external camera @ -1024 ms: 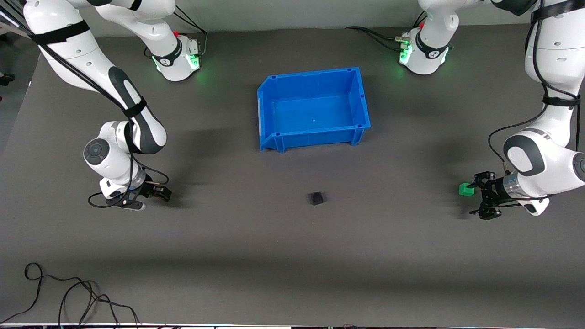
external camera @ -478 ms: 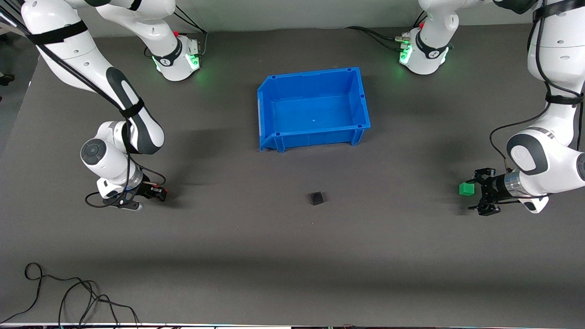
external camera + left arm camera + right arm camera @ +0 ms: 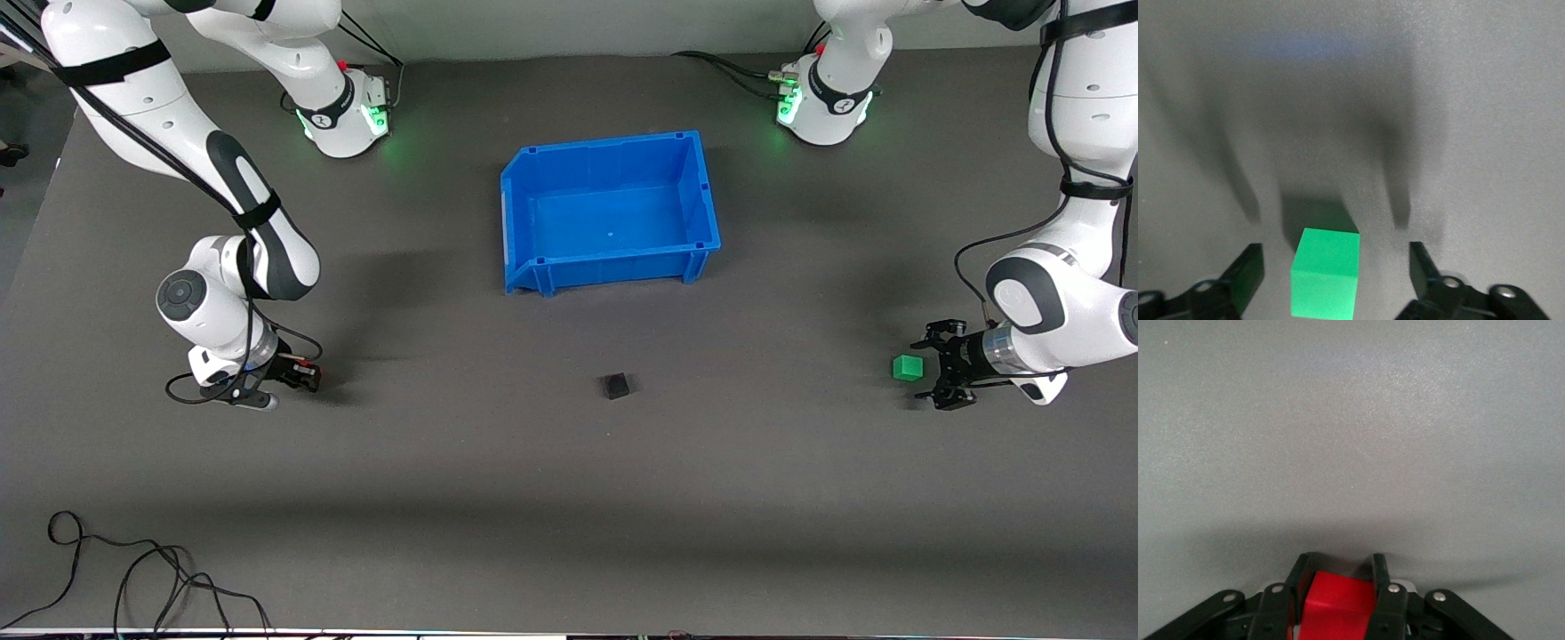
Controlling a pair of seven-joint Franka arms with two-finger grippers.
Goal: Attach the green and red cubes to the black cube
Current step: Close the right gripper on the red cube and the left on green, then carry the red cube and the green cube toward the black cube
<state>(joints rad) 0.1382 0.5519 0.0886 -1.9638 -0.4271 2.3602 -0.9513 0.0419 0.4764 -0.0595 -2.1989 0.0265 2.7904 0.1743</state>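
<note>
The green cube sits on the grey mat near the left arm's end. My left gripper is open and low beside it. In the left wrist view the green cube lies between the spread fingertips, touching neither; the left gripper is empty. My right gripper is low over the mat near the right arm's end, shut on the red cube, which shows between its fingers in the right wrist view. The black cube sits alone mid-table, far from both grippers.
A blue bin, empty, stands farther from the front camera than the black cube. A loose black cable lies at the mat's near edge toward the right arm's end. Both arm bases stand at the back.
My left gripper, still open, has moved slightly toward the back of the table, beside the green cube; the cube stayed put. My right gripper has closed on the red cube.
</note>
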